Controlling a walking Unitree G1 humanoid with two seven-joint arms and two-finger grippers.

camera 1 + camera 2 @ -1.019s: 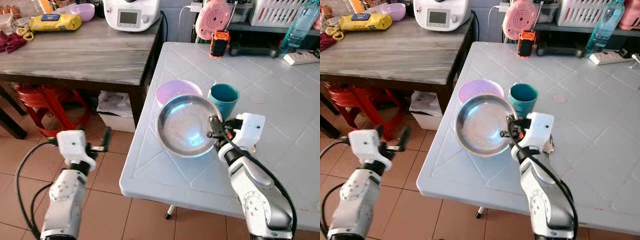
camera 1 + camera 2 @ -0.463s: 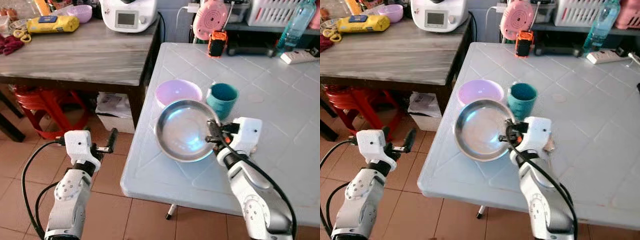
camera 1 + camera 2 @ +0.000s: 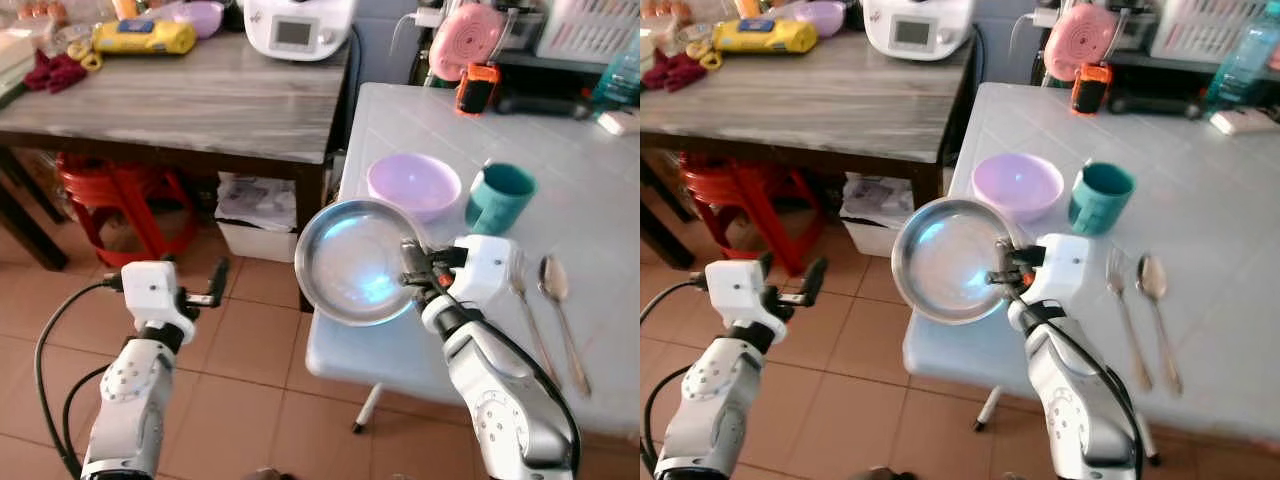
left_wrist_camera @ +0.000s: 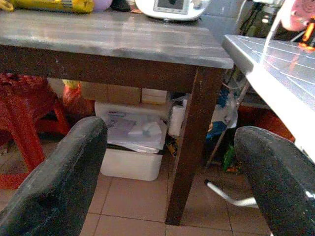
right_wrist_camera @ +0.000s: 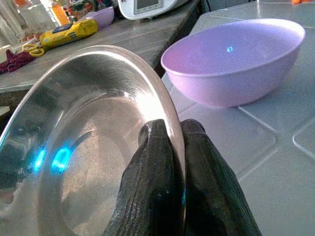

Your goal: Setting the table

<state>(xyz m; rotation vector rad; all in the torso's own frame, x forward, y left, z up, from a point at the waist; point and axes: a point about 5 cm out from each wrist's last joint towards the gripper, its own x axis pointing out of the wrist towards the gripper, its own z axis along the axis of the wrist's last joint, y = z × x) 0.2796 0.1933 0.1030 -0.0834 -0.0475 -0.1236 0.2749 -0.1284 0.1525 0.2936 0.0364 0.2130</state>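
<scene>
Over the white tiled table's [image 3: 590, 190] near edge, my right gripper [image 3: 408, 262] pinches the round shiny steel plate [image 3: 355, 262] at three o'clock on its rim; stiff, light, likely slippery. My left gripper [image 3: 215, 280] hangs wide.

The round steel plate [image 3: 355, 262] is tilting over the white table's [image 3: 600, 200] near edge; the purple bowl [image 3: 413, 185] and teal cup [image 3: 498, 197] are lying behind it, the fork and spoon to the right of it.
</scene>
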